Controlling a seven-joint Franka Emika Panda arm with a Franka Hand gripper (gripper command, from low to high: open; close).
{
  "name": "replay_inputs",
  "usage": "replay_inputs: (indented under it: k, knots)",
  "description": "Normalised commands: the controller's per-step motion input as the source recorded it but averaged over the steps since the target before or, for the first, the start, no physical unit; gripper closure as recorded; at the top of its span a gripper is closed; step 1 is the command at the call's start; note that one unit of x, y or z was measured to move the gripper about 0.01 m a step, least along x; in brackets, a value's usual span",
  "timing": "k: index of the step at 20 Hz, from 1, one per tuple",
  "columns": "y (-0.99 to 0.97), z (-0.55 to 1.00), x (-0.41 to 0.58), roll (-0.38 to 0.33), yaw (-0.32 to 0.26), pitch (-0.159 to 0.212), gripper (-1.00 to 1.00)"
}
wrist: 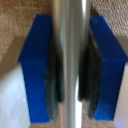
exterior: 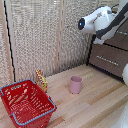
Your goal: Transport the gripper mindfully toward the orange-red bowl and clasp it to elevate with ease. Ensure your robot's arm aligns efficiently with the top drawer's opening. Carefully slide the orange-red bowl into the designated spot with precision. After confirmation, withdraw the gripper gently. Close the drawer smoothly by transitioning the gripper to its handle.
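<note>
The wrist view is filled by the silver bar handle (wrist: 72, 20), which runs between the two blue-tipped fingers (wrist: 35, 65) of my gripper (wrist: 72, 75). Their dark pads press against both sides of the bar, so the gripper is shut on it. Behind the bar is the brown front of the top drawer (wrist: 17, 10). In the exterior view the white robot's arm (exterior: 100, 20) reaches to the dark drawer unit (exterior: 120, 42) at that view's right; the hand itself is hidden behind the arm. The orange-red bowl is out of view.
A pink cup (exterior: 75, 84) stands on the wooden table (exterior: 95, 105). A big red wire-mesh basket (exterior: 27, 102) sits at the exterior view's left with a small yellow object (exterior: 41, 79) behind it. A lower drawer (exterior: 107, 59) lies beneath the arm.
</note>
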Motion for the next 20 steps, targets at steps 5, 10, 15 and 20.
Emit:
replay_inputs:
  k: [5,10,15,20]
  knots:
    - [-0.06,0.00,-0.026,0.000,0.000,0.000,-1.00]
    - [-0.01,0.00,0.028,0.000,0.055,-0.002,-1.00]
    - [0.01,0.08,0.193,-0.002,-0.025,0.025,-1.00]
    - [0.28,0.00,0.199,-0.030,-0.045,0.043,-1.00]
